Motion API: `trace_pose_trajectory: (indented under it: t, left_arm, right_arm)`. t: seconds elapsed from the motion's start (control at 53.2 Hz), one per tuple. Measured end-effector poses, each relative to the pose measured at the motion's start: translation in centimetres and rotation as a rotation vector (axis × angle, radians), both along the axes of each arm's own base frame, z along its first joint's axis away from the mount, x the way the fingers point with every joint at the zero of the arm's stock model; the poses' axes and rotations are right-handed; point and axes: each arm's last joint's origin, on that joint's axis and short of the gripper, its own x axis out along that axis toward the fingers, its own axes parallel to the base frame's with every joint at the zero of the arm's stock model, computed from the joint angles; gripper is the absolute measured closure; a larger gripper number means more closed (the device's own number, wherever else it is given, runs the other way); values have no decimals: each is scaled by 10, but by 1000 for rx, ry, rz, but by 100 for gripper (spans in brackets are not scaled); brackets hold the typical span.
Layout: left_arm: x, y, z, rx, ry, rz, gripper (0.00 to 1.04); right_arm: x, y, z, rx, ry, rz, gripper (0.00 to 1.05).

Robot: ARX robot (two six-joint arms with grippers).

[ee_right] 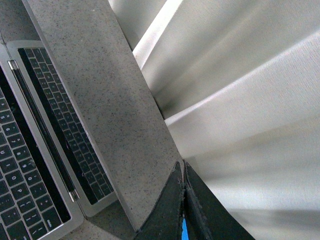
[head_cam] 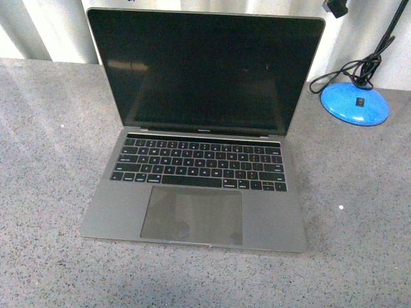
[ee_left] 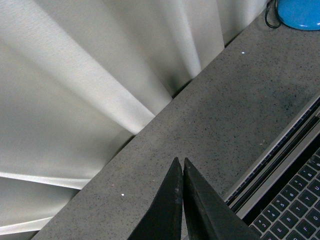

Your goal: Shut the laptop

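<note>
The laptop [head_cam: 199, 167] lies open on the grey speckled table [head_cam: 45, 192], its black screen upright and facing me, with black keys and a large trackpad below. Only the tips of my grippers show at the top edge of the front view. In the left wrist view my left gripper [ee_left: 181, 161] is shut and empty, over bare table beside the laptop's hinge and keyboard [ee_left: 295, 200]. In the right wrist view my right gripper [ee_right: 182, 164] is shut and empty, close to the edge of the raised lid, with the keyboard [ee_right: 20, 175] off to one side.
A blue lamp base [head_cam: 355, 102] with a coiled black cable [head_cam: 347, 70] stands on the table at the back right; it also shows in the left wrist view [ee_left: 300, 12]. A white pleated curtain [ee_left: 75, 100] hangs behind the table's far edge.
</note>
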Motion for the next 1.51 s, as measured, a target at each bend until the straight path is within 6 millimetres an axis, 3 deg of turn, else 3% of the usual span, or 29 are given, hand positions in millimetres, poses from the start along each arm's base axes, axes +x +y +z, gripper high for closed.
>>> trace_pose_trajectory:
  t: [0.395, 0.753, 1.204, 1.505]
  left_arm:
    - [17, -1, -21, 20, 49, -29, 101]
    - [17, -3, -24, 9, 69, -55, 101]
    - [0, -1, -25, 6, 101, -60, 101]
    - [-23, -6, -34, -24, 155, -86, 101]
  right_arm:
    - [13, 7, -28, 5, 74, 13, 104]
    - [14, 9, -33, 18, 90, 11, 104]
    - [-9, 15, -37, 27, 107, 25, 104]
    - [-28, 18, -46, 33, 138, 32, 104]
